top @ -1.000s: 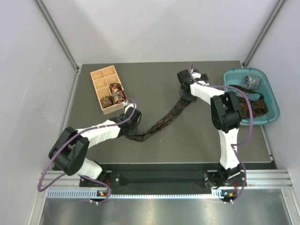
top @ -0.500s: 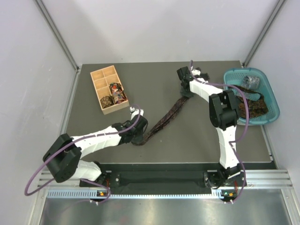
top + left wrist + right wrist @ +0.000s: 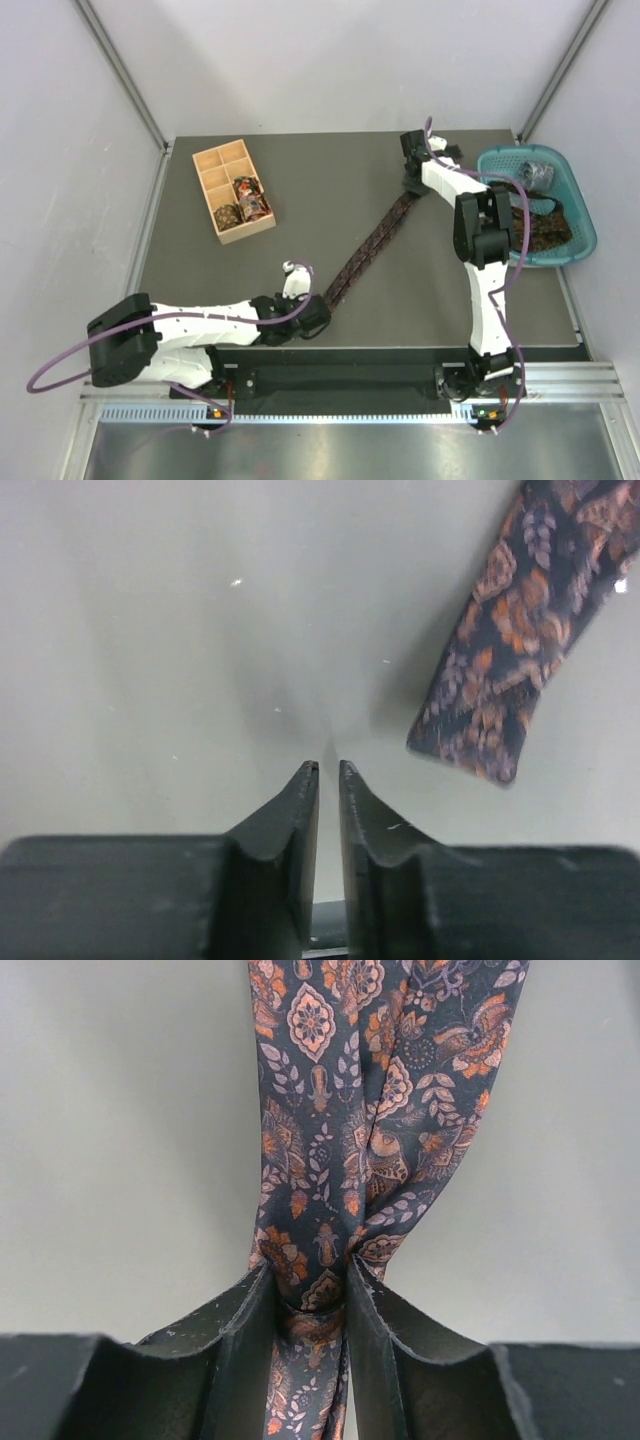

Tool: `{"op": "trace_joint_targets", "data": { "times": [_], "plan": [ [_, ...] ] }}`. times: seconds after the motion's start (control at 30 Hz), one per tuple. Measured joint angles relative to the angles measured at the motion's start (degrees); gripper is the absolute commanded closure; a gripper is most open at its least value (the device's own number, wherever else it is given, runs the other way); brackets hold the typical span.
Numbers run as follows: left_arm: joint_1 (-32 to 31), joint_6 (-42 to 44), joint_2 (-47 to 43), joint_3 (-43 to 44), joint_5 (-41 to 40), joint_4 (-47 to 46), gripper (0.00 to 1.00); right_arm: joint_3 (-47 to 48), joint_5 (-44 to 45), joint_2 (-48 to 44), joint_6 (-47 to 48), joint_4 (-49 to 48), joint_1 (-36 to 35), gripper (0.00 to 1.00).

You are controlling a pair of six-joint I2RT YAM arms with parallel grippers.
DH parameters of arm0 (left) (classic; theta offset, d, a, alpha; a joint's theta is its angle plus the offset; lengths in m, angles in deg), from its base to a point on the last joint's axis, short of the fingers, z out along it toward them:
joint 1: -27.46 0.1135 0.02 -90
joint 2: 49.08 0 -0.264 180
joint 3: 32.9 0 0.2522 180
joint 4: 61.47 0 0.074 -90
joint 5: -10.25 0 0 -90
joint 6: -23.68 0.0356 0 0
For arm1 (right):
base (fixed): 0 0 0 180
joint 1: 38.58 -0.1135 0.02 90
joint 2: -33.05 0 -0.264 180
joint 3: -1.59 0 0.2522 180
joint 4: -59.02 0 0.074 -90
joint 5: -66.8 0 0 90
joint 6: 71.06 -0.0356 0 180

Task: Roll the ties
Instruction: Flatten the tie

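Our right gripper (image 3: 310, 1272) clamps the bunched far end of the long dark orange-paisley fabric tie (image 3: 370, 245), stretched diagonally across the grey tabletop (image 3: 250, 265); our left gripper (image 3: 327, 770) sits closed, gripping nothing, just beside its near end.

I count one long dark paisley fabric tie (image 3: 368, 248), three small rolled ties (image 3: 250, 196) inside one tan wooden compartment box (image 3: 212, 160), one teal plastic basket (image 3: 583, 215), and two white robot arms (image 3: 200, 325).

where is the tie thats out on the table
In the top view the tie runs diagonally across the middle, its far end pinched in the right gripper near the basket, its near end free beside the left gripper.
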Motion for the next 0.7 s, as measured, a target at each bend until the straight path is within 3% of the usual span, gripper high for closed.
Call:
{"op": "trace_joint_targets", "data": {
  "times": [0.17, 0.27, 0.47, 0.7],
  "plan": [
    [-4.8, -4.1, 0.1, 1.0, -6.3, 2.3, 0.49, 0.0, -1.2, 0.1, 1.8, -1.1, 1.5, 0.65],
    [-4.9, -4.7, -0.3, 2.4, -8.9, 3.3, 0.38, 0.0, -1.7, 0.1, 2.6, -1.3, 1.5, 0.63],
    [-4.4, -1.8, -4.8, 3.8, -9.1, 1.5, 0.36, -0.2, -2.5, 0.1, 3.6, -1.9, 1.5, 0.62],
    [-2.6, -1.2, 0.1, 10.2, -6.0, -0.2, 0.32, -0.4, -2.6, 0.1, 4.0, -2.2, 1.5, 0.62]
  ]
}}
